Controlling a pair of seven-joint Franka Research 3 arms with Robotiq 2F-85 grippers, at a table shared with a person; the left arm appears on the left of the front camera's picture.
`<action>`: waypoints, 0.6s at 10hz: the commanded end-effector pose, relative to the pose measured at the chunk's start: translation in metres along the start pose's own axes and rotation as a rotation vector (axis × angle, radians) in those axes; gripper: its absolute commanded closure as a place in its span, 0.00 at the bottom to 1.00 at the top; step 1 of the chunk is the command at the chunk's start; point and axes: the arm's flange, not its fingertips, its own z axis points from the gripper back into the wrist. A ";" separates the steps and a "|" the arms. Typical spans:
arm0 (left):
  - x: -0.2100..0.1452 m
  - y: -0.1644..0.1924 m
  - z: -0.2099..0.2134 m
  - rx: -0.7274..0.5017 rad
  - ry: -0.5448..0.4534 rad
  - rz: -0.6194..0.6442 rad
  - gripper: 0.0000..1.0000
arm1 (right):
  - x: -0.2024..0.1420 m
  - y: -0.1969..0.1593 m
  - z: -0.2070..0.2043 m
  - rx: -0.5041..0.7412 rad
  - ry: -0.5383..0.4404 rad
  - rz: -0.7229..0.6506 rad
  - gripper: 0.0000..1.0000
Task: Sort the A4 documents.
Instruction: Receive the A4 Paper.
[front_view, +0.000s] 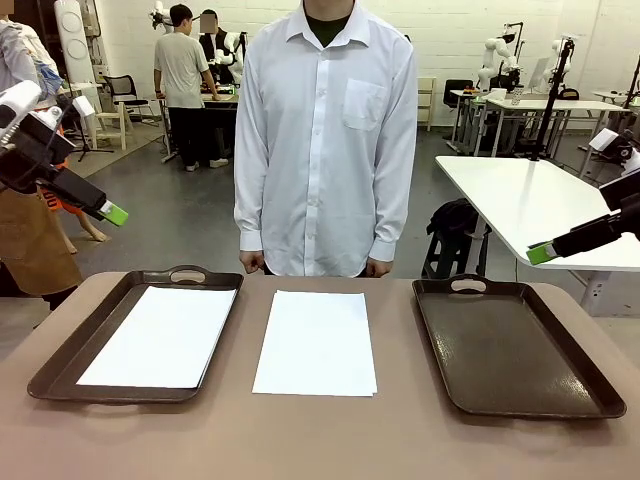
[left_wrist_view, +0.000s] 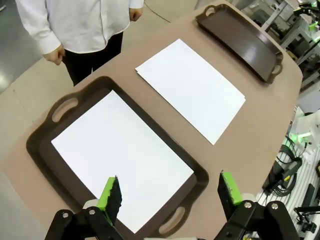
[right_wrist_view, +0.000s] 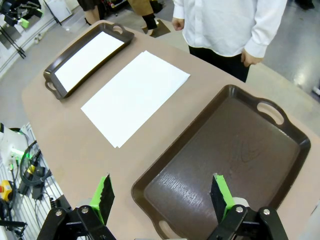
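Observation:
A white A4 sheet (front_view: 316, 342) lies flat on the brown table between two trays; it also appears as the sheet (left_wrist_view: 191, 87) and the sheet (right_wrist_view: 135, 95) in the wrist views. Another white sheet (front_view: 162, 335) rests inside the left dark brown tray (front_view: 62, 362), seen from above as the sheet (left_wrist_view: 120, 155). The right tray (front_view: 515, 348) holds nothing. My left gripper (front_view: 112, 212) hangs open high above the table's left side, with green pads (left_wrist_view: 111, 196) apart over the left tray. My right gripper (front_view: 542, 252) is open, raised at the right above the bare tray (right_wrist_view: 235, 150).
A person in a white shirt (front_view: 325, 130) stands at the far edge with both hands down by the table rim. A white table (front_view: 530, 205) stands behind at the right. Bare tabletop (front_view: 320, 440) runs along the near edge.

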 end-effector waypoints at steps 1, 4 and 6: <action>0.009 -0.009 -0.035 0.068 -0.048 0.039 0.00 | 0.000 -0.002 -0.002 0.020 -0.014 0.002 0.00; 0.009 -0.020 -0.046 0.111 -0.124 0.102 0.00 | 0.000 -0.002 -0.002 0.020 -0.014 0.002 0.00; 0.008 -0.023 -0.046 0.099 -0.132 0.106 0.00 | 0.000 -0.002 -0.002 0.020 -0.014 0.002 0.00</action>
